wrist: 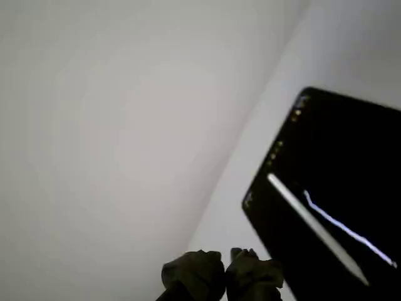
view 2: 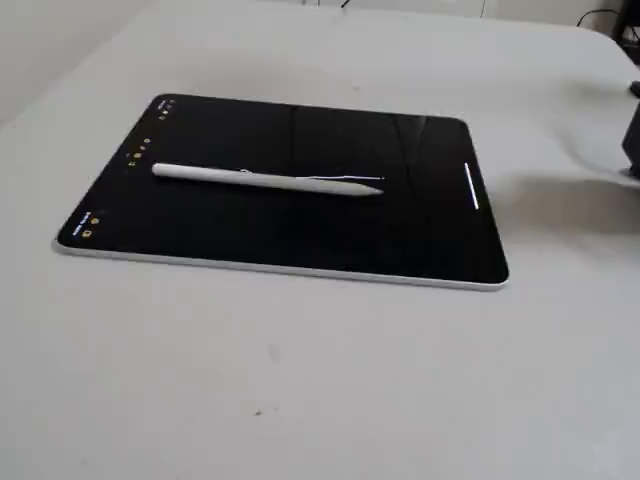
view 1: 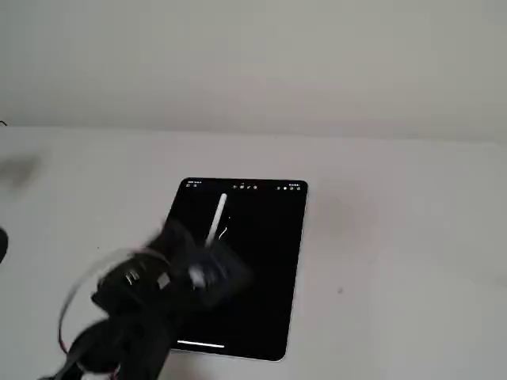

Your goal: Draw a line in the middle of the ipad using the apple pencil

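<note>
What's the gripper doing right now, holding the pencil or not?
Gripper: holds nothing, fingertips together, looks shut. Apple pencil lies on the ipad.

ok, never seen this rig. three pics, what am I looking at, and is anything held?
It is a small tabletop robot arm with a two-finger gripper. Two pictures come from cameras standing still around the table; the third rides on the arm's wrist. On the white table lies an ipad with a black screen. An apple pencil lies flat on the glass, beside a thin white line. The gripper is off to the side, blurred, apparently holding nothing; the pictures don't show clearly whether it is open or shut.
</note>
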